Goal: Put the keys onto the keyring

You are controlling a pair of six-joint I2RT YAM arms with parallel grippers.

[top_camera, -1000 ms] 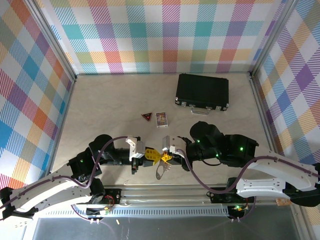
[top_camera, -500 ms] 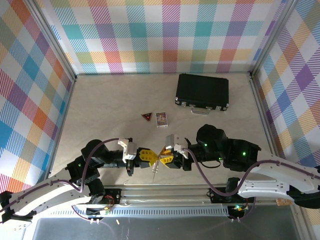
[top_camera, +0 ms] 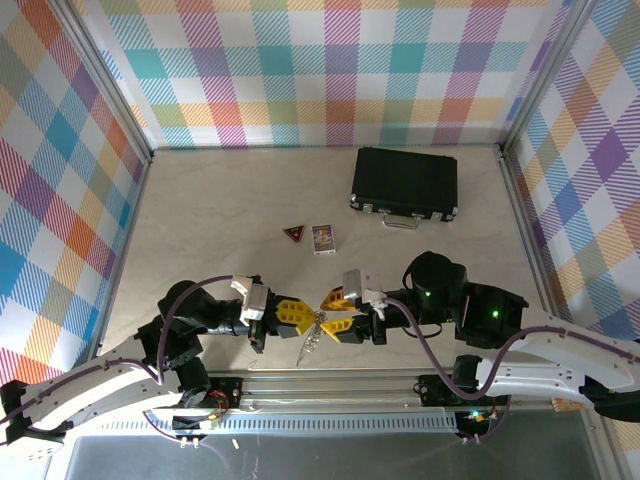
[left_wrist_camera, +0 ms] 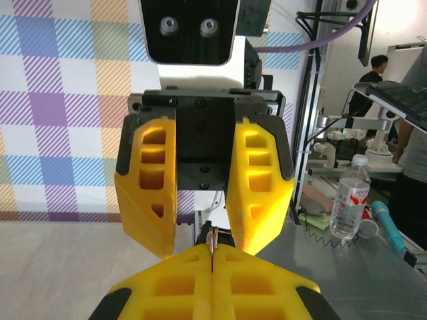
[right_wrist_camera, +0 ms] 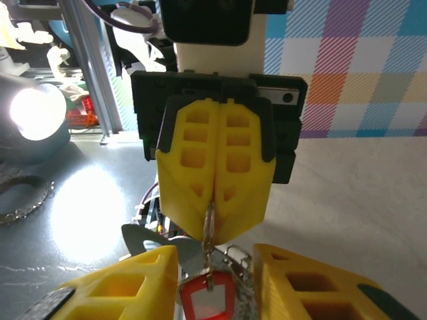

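Note:
My left gripper [top_camera: 310,317] is shut, pinching the thin metal ring of the keyring [top_camera: 309,342], which hangs silver below it near the table's front edge. In the left wrist view its closed tips [left_wrist_camera: 213,249] hold the ring's edge [left_wrist_camera: 213,237]. In the right wrist view the left fingers [right_wrist_camera: 215,175] clamp the keyring [right_wrist_camera: 209,225]. Under it dangle the keys with a red tag [right_wrist_camera: 205,299], a chain [right_wrist_camera: 239,265] and a flat silver piece [right_wrist_camera: 143,237]. My right gripper [right_wrist_camera: 215,259] [top_camera: 330,314] faces it, open, one finger on each side of the tag.
A black case [top_camera: 405,184] with a metal handle lies at the back right. A dark triangular badge [top_camera: 293,233] and a small card [top_camera: 323,238] sit mid-table. The metal rail [top_camera: 330,386] runs just below the grippers.
My right gripper has opened, let go of the bunch and risen slightly. The left gripper stays shut, and the keyring now hangs from it alone.

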